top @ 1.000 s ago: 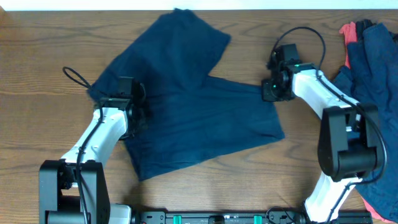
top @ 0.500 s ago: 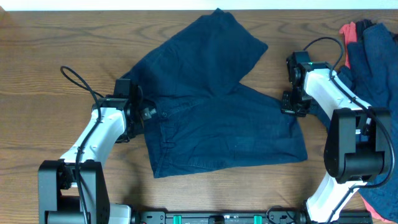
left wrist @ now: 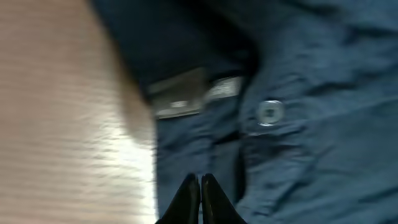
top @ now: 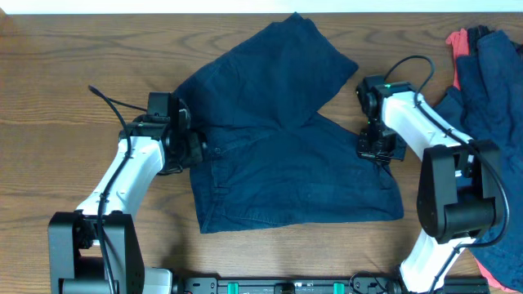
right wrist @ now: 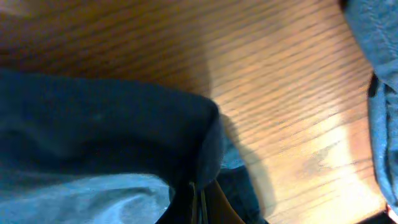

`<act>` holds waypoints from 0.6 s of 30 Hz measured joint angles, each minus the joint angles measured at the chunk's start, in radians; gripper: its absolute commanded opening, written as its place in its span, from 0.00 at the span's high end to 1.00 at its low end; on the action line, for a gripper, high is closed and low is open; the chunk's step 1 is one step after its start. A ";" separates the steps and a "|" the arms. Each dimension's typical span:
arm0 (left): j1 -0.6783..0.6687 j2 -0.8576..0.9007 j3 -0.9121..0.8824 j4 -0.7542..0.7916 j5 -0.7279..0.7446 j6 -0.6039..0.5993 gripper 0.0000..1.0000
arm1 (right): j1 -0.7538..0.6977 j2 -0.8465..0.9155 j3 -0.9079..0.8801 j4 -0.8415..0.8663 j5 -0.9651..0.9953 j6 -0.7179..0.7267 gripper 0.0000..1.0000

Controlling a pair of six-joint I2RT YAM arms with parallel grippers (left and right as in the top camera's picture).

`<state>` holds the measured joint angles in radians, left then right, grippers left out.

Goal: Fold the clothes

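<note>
Overhead view of a brown wooden bench [top: 49, 82]. Spread across the middle, a pair of dark navy shorts [top: 286, 163], mostly flat, with the waistband toward the left. One wide leg angled up toward the far edge, the other stretched out to the right.

At the waistband side, the left claw [top: 198, 151], just above the cloth. At the hem of the right-hand leg, the right claw [top: 374, 151], on the cloth.

In the far right corner, well apart from the shorts, a loose heap of clothes [top: 494, 82], navy blue. Poking out at its top left, a coral-red piece [top: 458, 41].

Left wrist view, blurred by motion. Left claw closed tight, empty, above the edge of the waistband. Just beyond it and to the right, a round button [left wrist: 269, 112] on the blue cloth. Beside the button, a pale sewn-in label [left wrist: 180, 99]. Bare wood along the left side.

Right wrist view, sharper. Right claw drawn together, clamped on a bunched fold at the hem of the shorts, the cloth rising in a dark ridge just in front. Bare wood grain beyond, and a strip of lighter blue cloth along the right edge.
</note>
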<state>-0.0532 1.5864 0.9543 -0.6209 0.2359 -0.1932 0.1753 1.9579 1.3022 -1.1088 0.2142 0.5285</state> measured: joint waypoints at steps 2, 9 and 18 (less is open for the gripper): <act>0.000 0.000 0.000 0.002 0.031 0.012 0.76 | 0.003 0.000 0.000 0.008 0.000 0.006 0.99; -0.005 0.000 0.000 0.006 0.077 0.006 0.65 | -0.015 0.000 0.000 0.014 0.016 0.013 0.99; -0.010 0.056 0.000 0.046 0.107 0.003 0.65 | -0.054 0.000 0.000 0.015 0.027 0.008 0.99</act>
<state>-0.0628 1.6424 0.9543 -0.5751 0.3431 -0.1898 0.1211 1.9579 1.3022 -1.0935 0.2413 0.5369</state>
